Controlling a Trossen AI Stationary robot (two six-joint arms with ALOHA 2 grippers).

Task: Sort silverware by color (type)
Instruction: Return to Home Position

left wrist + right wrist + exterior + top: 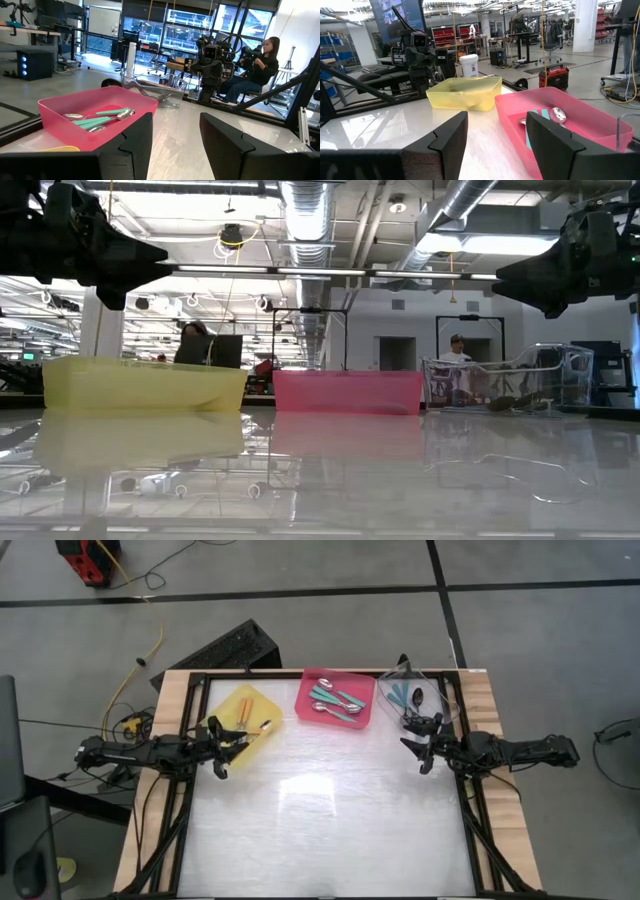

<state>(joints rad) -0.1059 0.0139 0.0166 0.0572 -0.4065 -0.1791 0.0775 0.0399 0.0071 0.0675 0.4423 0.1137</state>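
Three trays stand along the table's far edge. The yellow tray (245,715) holds orange-handled spoons (243,708). Teal-handled spoons with silver bowls (335,700) lie in the pink tray (337,720). The clear tray (440,700) has teal-handled spoons with dark bowls (405,695). My left gripper (224,747) hovers open and level at the yellow tray's near corner. At the clear tray's near side my right gripper (416,747) hovers open and level. Nothing lies between the fingers of my left gripper (175,145) or my right gripper (497,140).
The white tabletop (330,820) stretches from the trays to the near edge. Black frame rails (475,830) run along both sides. A person (260,65) sits beyond the table's right side. Cables and a black case (235,648) lie on the floor behind.
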